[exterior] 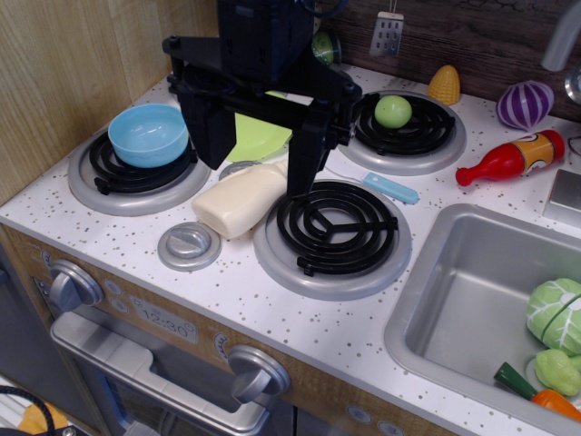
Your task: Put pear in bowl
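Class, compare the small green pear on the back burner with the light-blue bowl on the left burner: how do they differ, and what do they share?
The pear is light green; the bowl is light blue. The pear is a small solid ball, while the bowl is much wider, hollow and open at the top. The pear sits on the back right burner, the bowl on the front left one. Both look like smooth plastic and rest untouched on black coils.

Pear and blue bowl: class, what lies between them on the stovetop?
In the only view, the hand and the lime-green plate lie between the pear and the bowl.
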Tool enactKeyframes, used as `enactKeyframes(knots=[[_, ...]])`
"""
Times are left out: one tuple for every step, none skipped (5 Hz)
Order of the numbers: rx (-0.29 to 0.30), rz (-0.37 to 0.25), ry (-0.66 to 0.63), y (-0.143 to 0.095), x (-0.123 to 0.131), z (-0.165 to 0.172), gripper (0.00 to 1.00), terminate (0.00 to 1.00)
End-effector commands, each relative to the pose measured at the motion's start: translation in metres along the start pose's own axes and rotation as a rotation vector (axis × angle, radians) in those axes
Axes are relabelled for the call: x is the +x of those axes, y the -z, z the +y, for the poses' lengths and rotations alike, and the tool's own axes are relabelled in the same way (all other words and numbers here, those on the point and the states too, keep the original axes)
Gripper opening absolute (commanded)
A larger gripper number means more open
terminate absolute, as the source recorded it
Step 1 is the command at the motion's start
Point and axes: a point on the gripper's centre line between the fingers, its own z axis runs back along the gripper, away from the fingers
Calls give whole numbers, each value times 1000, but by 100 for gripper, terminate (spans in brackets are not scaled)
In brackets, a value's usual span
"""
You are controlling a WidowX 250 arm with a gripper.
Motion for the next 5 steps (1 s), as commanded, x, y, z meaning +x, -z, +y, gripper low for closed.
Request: enactKeyframes(knots=[[0,0,0,0,0,0,100,0],[-54,-73,13,4,32,-17,100,0],[-40,-142,17,7,67,-34,100,0],[-30,-257,53,32,112,-49,100,0],[-43,-341,121,49,156,-59,100,0]])
